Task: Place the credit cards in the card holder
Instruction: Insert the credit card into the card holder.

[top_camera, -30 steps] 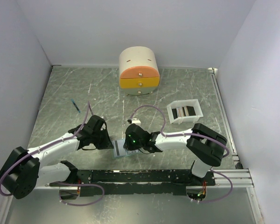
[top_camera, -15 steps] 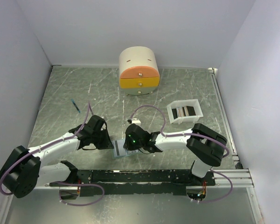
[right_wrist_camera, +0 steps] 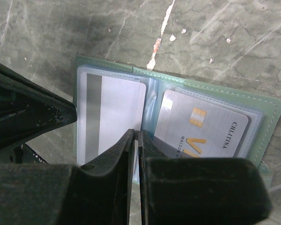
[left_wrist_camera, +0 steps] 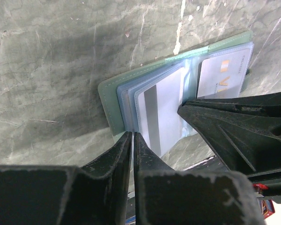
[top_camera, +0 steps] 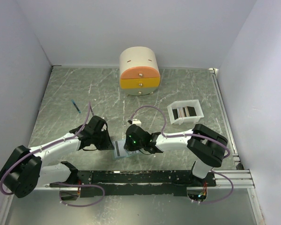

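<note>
Left fingers [left_wrist_camera: 118,152] nearly closed, only a thin slit between the tips, set on the holder [left_wrist_camera: 107,93] at its near edge. Stacked blue pocket leaves running into that slit; looks like a pinch on them.

Right fingers [right_wrist_camera: 154,150] likewise drawn to a narrow slit, tips over the edge of a card [right_wrist_camera: 114,112], white with a grey stripe, just beside the fold. Appear to grip it, one corner hidden behind them. Card flat on one half of the holder, against the clear blue pocket film; how far inside, cannot tell. In the left wrist view, right fingertip touching the card's long edge.

On the other half, second card [right_wrist_camera: 201,126] with a gold chip, already behind the film.

Holder spread open on the worktop [top_camera: 84,89], green cover down, at 6 o'clock in the top view, between the two wrists. Both arms low, reaching in from 9 and 3 o'clock.

Elsewhere: white tray [top_camera: 172,108] at 3 o'clock with more dark striped cards [top_camera: 185,112] in it. Round cream-and-orange drawer box [top_camera: 139,70] at 12 o'clock by the back wall. Thin blue stick [top_camera: 76,107] at 10 o'clock, well apart from the rest.
</note>
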